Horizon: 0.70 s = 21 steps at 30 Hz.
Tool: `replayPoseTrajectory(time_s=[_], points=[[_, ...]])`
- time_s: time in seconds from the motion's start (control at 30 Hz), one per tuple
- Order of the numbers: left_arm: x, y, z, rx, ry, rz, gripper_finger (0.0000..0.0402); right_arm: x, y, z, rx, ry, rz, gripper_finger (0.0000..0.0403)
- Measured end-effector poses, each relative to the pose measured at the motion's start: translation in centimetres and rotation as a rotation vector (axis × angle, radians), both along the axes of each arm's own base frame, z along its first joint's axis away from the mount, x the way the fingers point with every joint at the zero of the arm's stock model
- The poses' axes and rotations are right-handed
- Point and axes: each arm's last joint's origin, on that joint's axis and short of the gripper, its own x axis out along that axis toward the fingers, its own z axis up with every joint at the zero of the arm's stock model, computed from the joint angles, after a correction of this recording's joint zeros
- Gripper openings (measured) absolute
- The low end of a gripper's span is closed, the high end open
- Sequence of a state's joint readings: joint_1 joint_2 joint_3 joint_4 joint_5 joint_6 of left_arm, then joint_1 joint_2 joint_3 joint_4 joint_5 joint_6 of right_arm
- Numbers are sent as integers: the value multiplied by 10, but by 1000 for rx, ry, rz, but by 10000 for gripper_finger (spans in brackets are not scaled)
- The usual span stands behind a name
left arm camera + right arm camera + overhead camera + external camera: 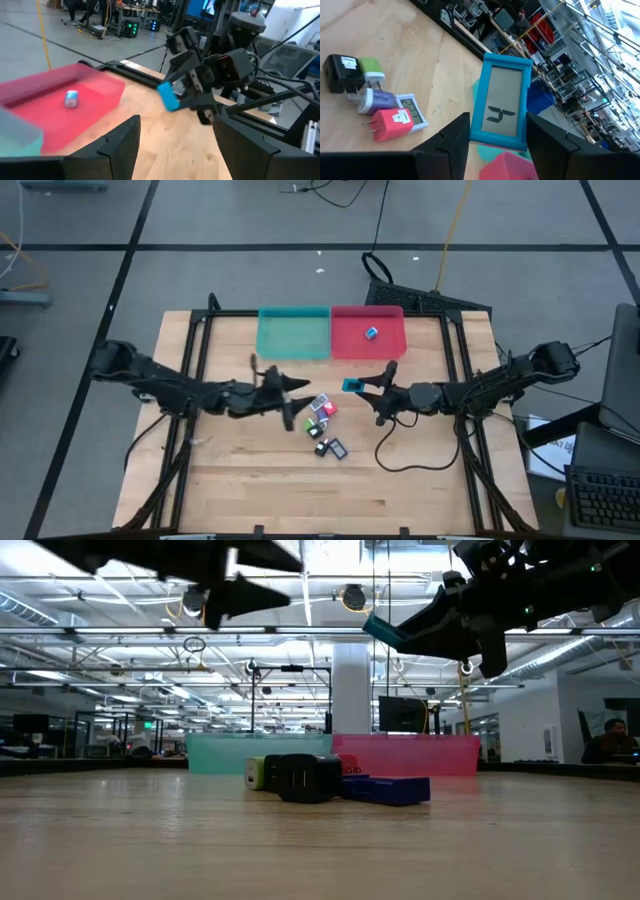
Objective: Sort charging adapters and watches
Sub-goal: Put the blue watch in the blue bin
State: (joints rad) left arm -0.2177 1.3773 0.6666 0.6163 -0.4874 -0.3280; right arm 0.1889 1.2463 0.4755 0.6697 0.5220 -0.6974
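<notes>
Trays: two sit side by side at the table's [240, 480] far edge, touching. The green tray [293, 333] shows nothing inside. The red tray [368, 332] holds one small light blue adapter [371, 333], near its middle; the left wrist view shows the same piece [71, 98] lying on the red floor.

Right gripper [362, 386] hangs above the table just in front of the red tray, jaws clamped on a teal watch [352, 385]. The right wrist view shows that watch [503, 102] held between the fingers, its grey face outward.

Left gripper [292, 398] hovers in front of the green tray, jaws apart, nothing between them.

Loose pile: it lies on the wood between the two grippers. The right wrist view shows a black adapter [340, 73], a green adapter [371, 69], a pale purple adapter [376, 98], a pink adapter [389, 123] and a second watch [413, 111] with a pale frame, packed close together. The low view shows a dark blue piece [388, 789] at the pile's edge.
</notes>
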Motion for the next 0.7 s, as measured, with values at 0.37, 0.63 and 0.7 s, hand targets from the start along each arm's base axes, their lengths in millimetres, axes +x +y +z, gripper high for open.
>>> replayPoseTrajectory(time_s=[0.37,0.63,0.7], points=[[73,16,-8,-173,-6,43,253,0,2,2,-20,-8,13,160],[101,24,-13,-223,-6,-20,253,0,2,1,-20,-8,12,157],[103,26,-13,-218,2,-15,253,0,2,1,-21,-7,9,160]])
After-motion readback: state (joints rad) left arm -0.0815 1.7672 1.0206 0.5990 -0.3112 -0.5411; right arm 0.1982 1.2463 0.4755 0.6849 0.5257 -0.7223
